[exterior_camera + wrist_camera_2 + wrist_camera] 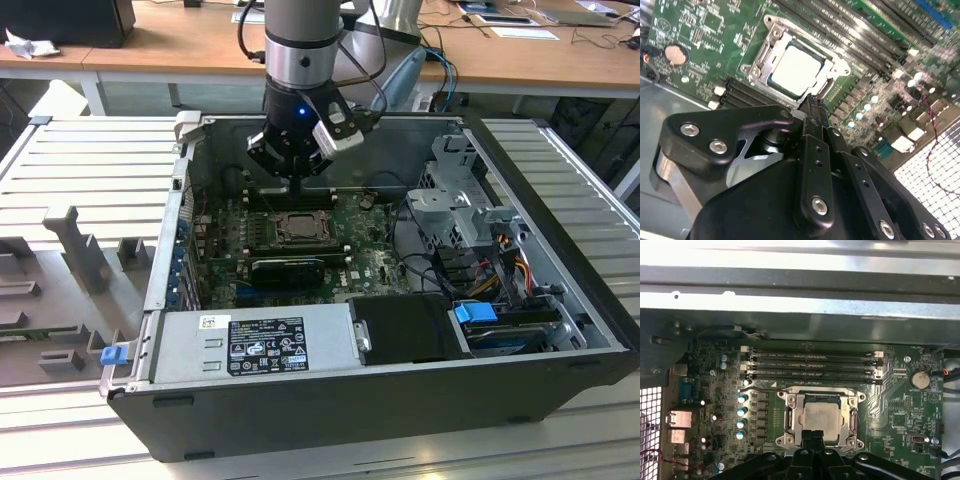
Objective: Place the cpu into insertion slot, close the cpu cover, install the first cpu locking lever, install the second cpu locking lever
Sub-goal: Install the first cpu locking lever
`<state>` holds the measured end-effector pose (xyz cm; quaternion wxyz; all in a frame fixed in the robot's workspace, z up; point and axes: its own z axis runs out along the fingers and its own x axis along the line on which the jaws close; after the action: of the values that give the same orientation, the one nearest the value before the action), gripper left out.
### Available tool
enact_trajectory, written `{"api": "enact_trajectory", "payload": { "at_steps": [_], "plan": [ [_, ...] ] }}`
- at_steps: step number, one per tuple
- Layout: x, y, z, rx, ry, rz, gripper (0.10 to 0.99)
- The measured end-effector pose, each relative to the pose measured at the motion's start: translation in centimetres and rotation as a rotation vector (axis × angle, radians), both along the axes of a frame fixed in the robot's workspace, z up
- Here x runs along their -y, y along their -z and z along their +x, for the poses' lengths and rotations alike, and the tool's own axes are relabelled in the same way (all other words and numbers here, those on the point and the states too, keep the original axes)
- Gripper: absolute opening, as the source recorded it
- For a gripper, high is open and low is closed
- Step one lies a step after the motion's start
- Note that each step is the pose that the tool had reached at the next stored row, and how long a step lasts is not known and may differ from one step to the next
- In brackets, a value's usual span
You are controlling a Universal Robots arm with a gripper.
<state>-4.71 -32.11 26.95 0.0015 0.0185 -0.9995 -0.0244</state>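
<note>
the tool [812, 102] hangs low over a green circuit board [705, 45], its fingers drawn narrow together. their tips are in the air above the cpu, clear of the cover [771, 47]. just past the tips the cpu [797, 70] lies flat in the insertion slot [826, 86], with the silver cover lying down around it. beyond run long black memory slots [810, 365], then the computer case [330, 410] wall.

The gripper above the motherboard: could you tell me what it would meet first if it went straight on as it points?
Most likely the cpu itself, inside the silver frame; the gripper points down at it, though depth is unclear.
</note>
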Motion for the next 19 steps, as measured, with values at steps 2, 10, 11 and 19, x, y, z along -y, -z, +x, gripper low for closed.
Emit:
{"api": "enact_trajectory", "payload": {
  "at_steps": [2, 10, 11, 19],
  "plan": [
    [0.01, 0.05, -0.19, 0.0021, 0.000, 0.013, 0.106],
    [0.00, 0.25, -1.70, 0.0151, -0.002, 0.017, 0.106],
    [0.00, 0.30, -1.91, 0.0154, -0.002, 0.017, 0.106],
    [0.00, 0.44, -4.07, 0.0170, -0.002, 0.018, 0.106]
  ]
}}
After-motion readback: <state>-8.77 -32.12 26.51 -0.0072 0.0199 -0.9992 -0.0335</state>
